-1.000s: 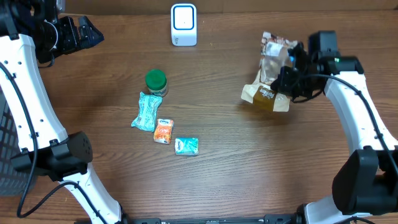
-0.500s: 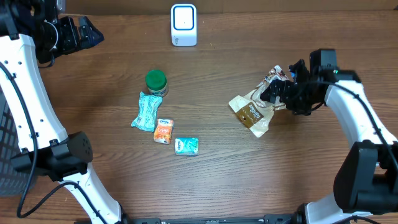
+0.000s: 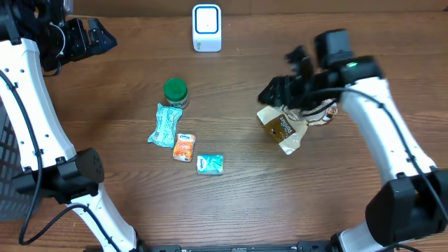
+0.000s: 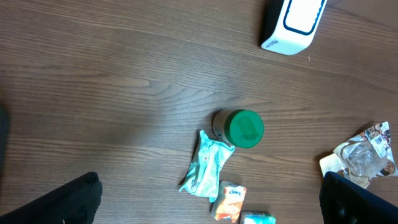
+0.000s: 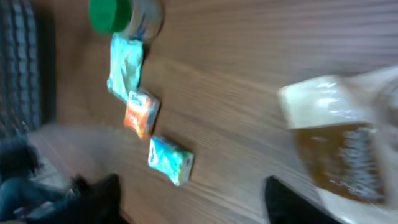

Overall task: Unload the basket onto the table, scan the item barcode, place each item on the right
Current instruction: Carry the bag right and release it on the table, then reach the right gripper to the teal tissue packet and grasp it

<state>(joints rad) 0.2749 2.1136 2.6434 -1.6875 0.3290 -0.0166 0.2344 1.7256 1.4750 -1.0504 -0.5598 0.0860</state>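
Observation:
A crumpled brown-and-clear snack bag [image 3: 285, 130] lies flat on the table, right of centre; it also fills the right side of the blurred right wrist view [image 5: 345, 149]. My right gripper [image 3: 276, 92] moves well above its left end, open with nothing between the fingers [image 5: 196, 205]. The white scanner [image 3: 207, 28] stands at the back centre [image 4: 292, 23]. My left gripper [image 3: 91, 38] is raised at the far left back, wide open and empty [image 4: 211, 205].
Left of centre lie a green-lidded jar [image 3: 176, 92], a teal wrapper [image 3: 165, 124], an orange Kleenex pack [image 3: 184, 148] and a teal tissue pack [image 3: 210, 164]. A dark basket [image 3: 5, 161] sits at the left edge.
The right gripper let go of the snack bag, which went from upright to lying on the table. The right arm then swung left over the bag. The left arm has not moved.

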